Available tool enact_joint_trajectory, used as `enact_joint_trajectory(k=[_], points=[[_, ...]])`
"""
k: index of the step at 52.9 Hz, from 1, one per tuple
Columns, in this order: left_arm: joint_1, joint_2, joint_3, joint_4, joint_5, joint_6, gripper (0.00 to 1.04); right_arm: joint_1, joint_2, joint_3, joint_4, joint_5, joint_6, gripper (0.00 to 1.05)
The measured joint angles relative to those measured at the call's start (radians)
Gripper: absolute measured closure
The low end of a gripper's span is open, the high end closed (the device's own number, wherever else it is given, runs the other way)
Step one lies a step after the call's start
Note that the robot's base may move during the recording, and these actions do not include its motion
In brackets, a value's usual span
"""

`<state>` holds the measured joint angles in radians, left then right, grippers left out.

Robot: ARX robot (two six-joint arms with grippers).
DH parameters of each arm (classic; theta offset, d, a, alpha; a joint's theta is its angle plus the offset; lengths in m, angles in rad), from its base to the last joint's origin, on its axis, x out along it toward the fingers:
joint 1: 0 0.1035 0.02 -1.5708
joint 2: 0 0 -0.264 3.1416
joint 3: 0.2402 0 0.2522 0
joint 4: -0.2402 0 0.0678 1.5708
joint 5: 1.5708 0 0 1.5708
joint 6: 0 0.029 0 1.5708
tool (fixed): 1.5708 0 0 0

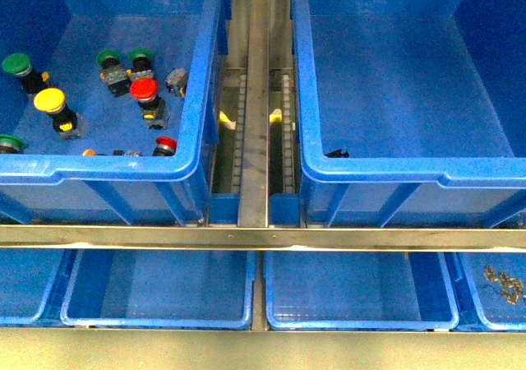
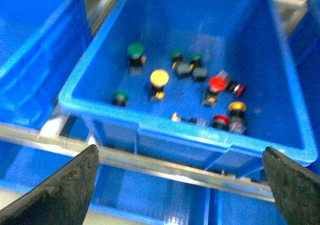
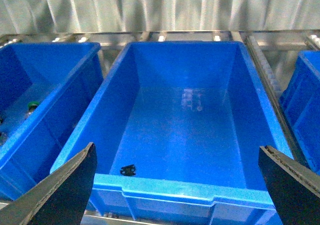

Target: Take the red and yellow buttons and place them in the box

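The red and yellow buttons lie in the left deep blue bin point(image 1: 197, 99). In the front view a yellow cap point(image 1: 49, 100) and a red cap point(image 1: 144, 88) stand out, with another red one point(image 1: 165, 145) by the near wall. The left wrist view shows the yellow point(image 2: 159, 78), the red point(image 2: 216, 83) and an orange-yellow one point(image 2: 237, 106). My left gripper point(image 2: 180, 152) hangs open above the near rim of that bin, holding nothing. My right gripper point(image 3: 177, 150) is open over the neighbouring bin. The box point(image 2: 30, 45), with a doubled rim, shows only partly beside the button bin.
Green-capped buttons point(image 1: 16, 63) point(image 2: 135, 49) lie among the others. The right bin point(image 3: 170, 190) holds only a black fleck point(image 3: 128, 170). A metal rail point(image 1: 263, 237) crosses in front, with shallow blue trays point(image 1: 156, 292) below; one holds small metal parts point(image 1: 503, 284).
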<state>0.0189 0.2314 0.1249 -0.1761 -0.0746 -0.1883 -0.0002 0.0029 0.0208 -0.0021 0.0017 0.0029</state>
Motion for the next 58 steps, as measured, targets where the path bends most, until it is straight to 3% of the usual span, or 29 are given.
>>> enact_joint_trajectory(k=[8,16,23,35,45,58], points=[[0.193,0.436,0.176,0.24,0.262,0.024,0.08,0.0,0.0,0.0,0.0,-0.002,0.0,0.07],[0.257,0.78,0.342,0.309,0.499,0.287,0.08,0.0,0.0,0.0,0.0,-0.002,0.0,0.07],[0.247,1.061,0.474,0.323,0.51,0.455,0.08,0.0,0.0,0.0,0.0,-0.002,0.0,0.07],[0.115,1.513,0.838,0.245,0.512,0.574,0.08,0.0,0.0,0.0,0.0,-0.002,0.0,0.07],[0.053,1.685,0.984,0.199,0.516,0.64,0.08,0.0,0.0,0.0,0.0,-0.002,0.0,0.07],[0.057,1.883,1.151,0.157,0.496,0.72,0.08,0.0,0.0,0.0,0.0,-0.002,0.0,0.07]])
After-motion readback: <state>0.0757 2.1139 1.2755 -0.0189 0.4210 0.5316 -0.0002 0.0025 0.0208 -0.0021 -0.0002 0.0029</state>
